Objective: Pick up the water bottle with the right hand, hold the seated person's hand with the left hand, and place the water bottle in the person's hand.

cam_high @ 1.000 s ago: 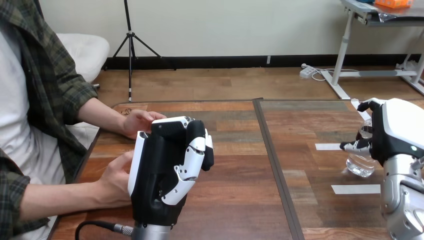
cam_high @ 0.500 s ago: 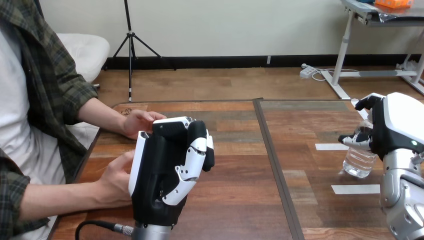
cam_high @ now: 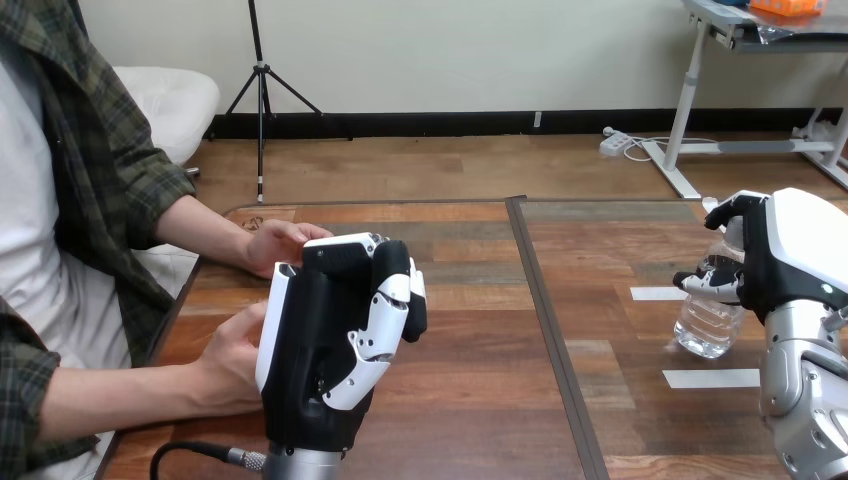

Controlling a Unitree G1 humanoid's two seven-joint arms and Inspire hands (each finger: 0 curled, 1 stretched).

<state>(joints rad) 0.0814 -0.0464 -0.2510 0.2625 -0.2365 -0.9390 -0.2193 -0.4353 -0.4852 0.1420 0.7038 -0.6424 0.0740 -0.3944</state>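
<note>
The right robot hand [cam_high: 778, 262], clasped round the clear water bottle [cam_high: 708, 322] near the tabletop's [cam_high: 480, 340] right edge, has carried it slightly leftward, while the left robot hand [cam_high: 325, 345], fingers curled on nothing, stands beside the person's lower hand [cam_high: 232, 356].

- Clear plastic water bottle [cam_high: 708, 322] sits further to view's left vs 1 s ago, nearer table's centre seam.
- R hand [cam_high: 800, 250], fingers curled round bottle's upper part, has shifted left w/ it.
- More of bottle's body shows below fingers.
</note>
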